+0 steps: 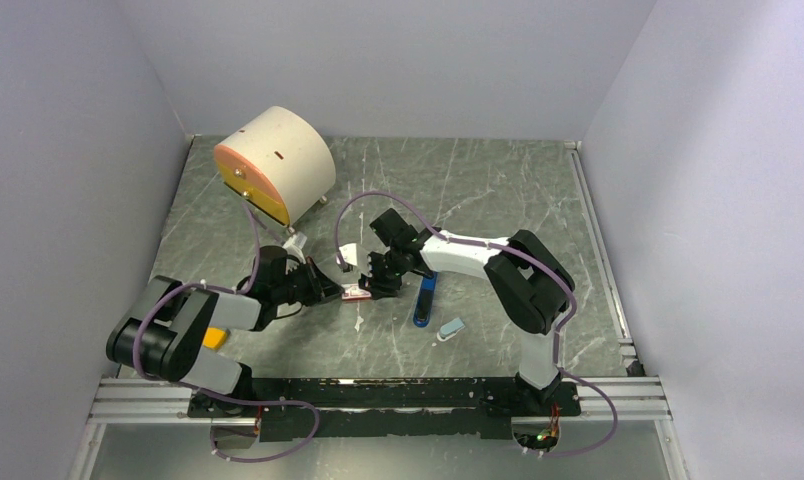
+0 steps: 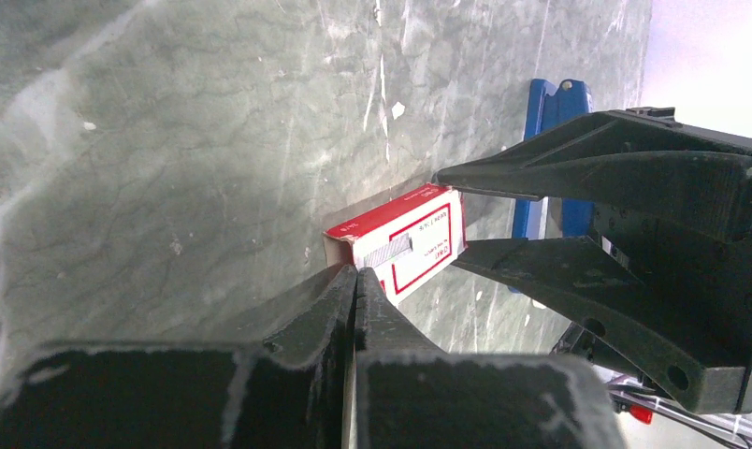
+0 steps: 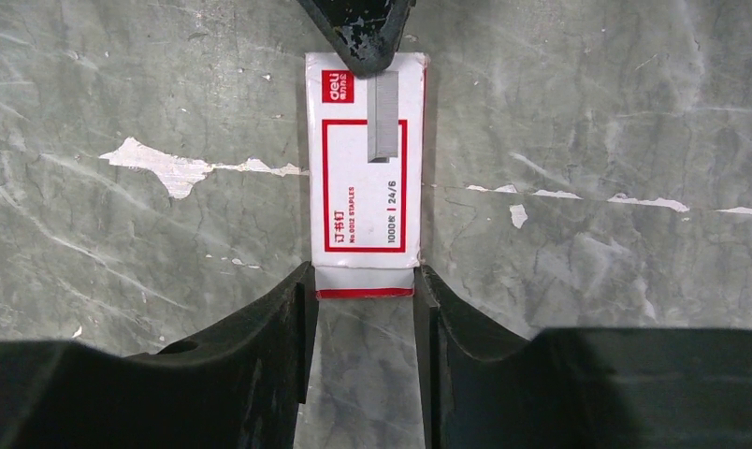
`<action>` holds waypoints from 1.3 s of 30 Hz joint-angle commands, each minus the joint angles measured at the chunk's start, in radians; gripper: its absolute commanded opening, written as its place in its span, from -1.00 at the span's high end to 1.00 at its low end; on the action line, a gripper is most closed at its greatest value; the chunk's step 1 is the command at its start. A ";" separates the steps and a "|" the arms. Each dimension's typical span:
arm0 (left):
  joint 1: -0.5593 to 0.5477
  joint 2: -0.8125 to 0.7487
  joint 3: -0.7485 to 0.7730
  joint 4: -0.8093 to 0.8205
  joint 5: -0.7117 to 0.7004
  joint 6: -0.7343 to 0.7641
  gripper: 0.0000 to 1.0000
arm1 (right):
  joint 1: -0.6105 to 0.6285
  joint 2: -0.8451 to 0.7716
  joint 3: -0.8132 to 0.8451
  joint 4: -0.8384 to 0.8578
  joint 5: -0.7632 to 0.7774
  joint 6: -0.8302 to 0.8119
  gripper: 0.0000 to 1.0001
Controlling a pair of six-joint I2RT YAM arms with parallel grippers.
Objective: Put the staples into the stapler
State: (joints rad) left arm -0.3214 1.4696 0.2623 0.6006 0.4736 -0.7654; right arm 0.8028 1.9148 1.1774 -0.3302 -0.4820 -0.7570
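Note:
A little red-and-white box [image 3: 365, 178] lies flat on the grey marbled table between my two grippers. My right gripper [image 3: 363, 285] has a fingertip pressed on each long side of the box's near end. My left gripper [image 2: 355, 273] is shut, its tips touching the box [image 2: 405, 238] at the opposite, open end. I cannot tell whether it pinches a flap. In the top view the left gripper [image 1: 330, 288] and right gripper [image 1: 376, 283] meet at the box [image 1: 356, 293]. The blue stapler [image 1: 425, 300] lies just right of them. The staples are hidden.
A large cream cylinder with an orange face [image 1: 275, 165] stands at the back left. A small orange block [image 1: 214, 338] lies by the left arm. A light-blue and white oblong piece [image 1: 450, 328] rests near the stapler's front end.

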 commanded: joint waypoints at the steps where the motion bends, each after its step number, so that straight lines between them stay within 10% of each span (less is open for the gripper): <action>1: 0.027 -0.035 0.023 -0.069 -0.018 0.059 0.90 | 0.000 0.013 -0.033 -0.043 0.079 -0.029 0.23; 30: 0.051 -0.445 0.046 -0.558 -0.472 0.095 0.90 | -0.002 0.017 -0.033 0.013 0.110 -0.009 0.18; 39: 0.052 -0.338 0.026 -0.340 -0.175 0.107 0.05 | -0.002 0.026 -0.027 0.011 0.088 0.003 0.02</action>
State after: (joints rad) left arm -0.2783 1.0740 0.2890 0.1379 0.1535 -0.6621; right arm 0.8043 1.9144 1.1759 -0.2974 -0.4480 -0.7475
